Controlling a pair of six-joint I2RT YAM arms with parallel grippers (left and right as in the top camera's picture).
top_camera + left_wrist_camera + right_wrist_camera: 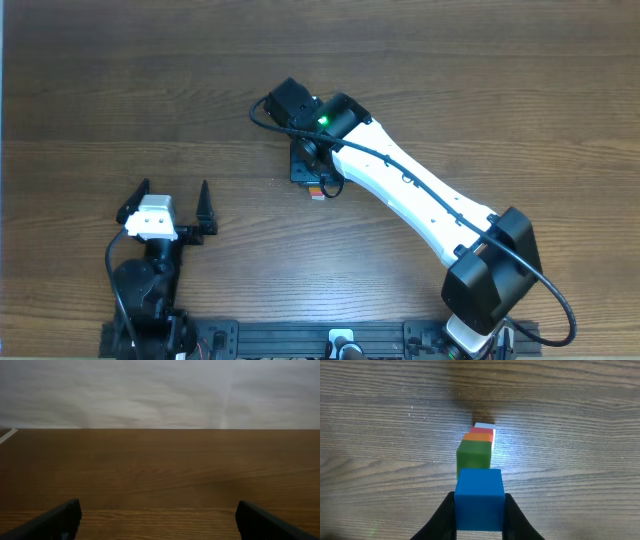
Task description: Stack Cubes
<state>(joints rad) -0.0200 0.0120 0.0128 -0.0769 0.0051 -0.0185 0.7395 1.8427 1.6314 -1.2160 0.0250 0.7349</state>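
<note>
- The right end effector (479, 506) is pinching a blue cube (479, 491), one finger pressed against each of two opposite sides.
- The blue cube hangs over the near edge of a stack of cubes on the desk (500, 90). Whether it touches the stack cannot be told.
- A green cube (474, 455) is the top of the stack. Below it slim edges of an orange cube (479, 437), a red cube (483, 431) and a white cube (485, 425) show in turn, with the white one lowest.
- In the top view the right arm (420, 195) reaches from the lower right corner up to the middle of the desk, and the stack peeks out just beside its wrist.
- The left end effector (159, 521) is spread wide and holds nothing. It is raised at the left of the desk, well apart from the stack, over bare wood.
</note>
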